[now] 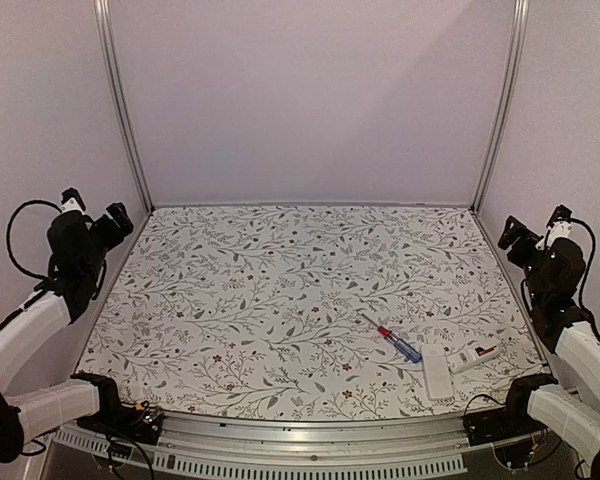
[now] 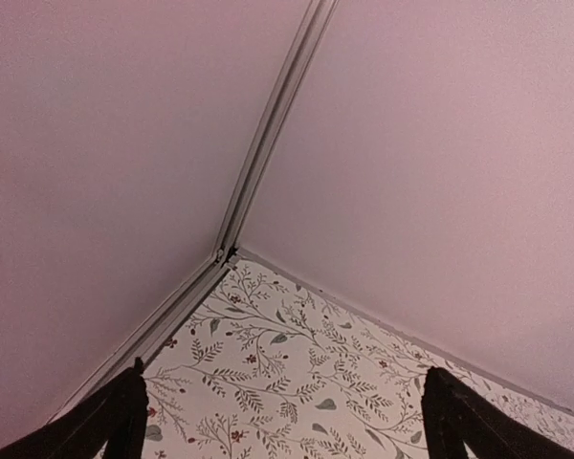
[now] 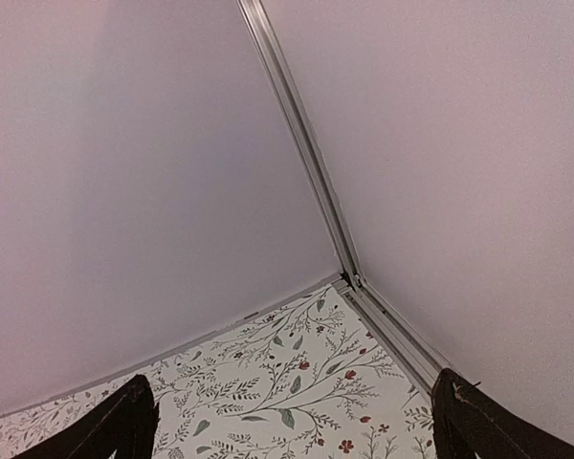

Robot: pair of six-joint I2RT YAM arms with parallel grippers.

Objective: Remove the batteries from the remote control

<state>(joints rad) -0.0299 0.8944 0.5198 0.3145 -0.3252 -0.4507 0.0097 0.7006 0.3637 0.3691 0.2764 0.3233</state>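
Observation:
The remote control point(image 1: 473, 357) is a slim white oblong lying at the near right of the table, recess face up. A battery point(image 1: 485, 351) shows as a small red-and-dark piece in that recess; I cannot tell how many are inside. My left gripper point(image 1: 116, 221) is raised at the far left wall, open and empty; in the left wrist view point(image 2: 282, 387) it faces the back corner. My right gripper point(image 1: 516, 236) is raised at the right wall, well behind the remote, open and empty; the right wrist view point(image 3: 292, 397) shows only the corner.
A red-and-blue-handled screwdriver point(image 1: 391, 338) lies diagonally just left of the remote. A flat white rectangular plate point(image 1: 437, 372) lies between them near the front edge. The floral tabletop point(image 1: 280, 300) is enclosed by plain walls with metal corner posts point(image 1: 123, 110).

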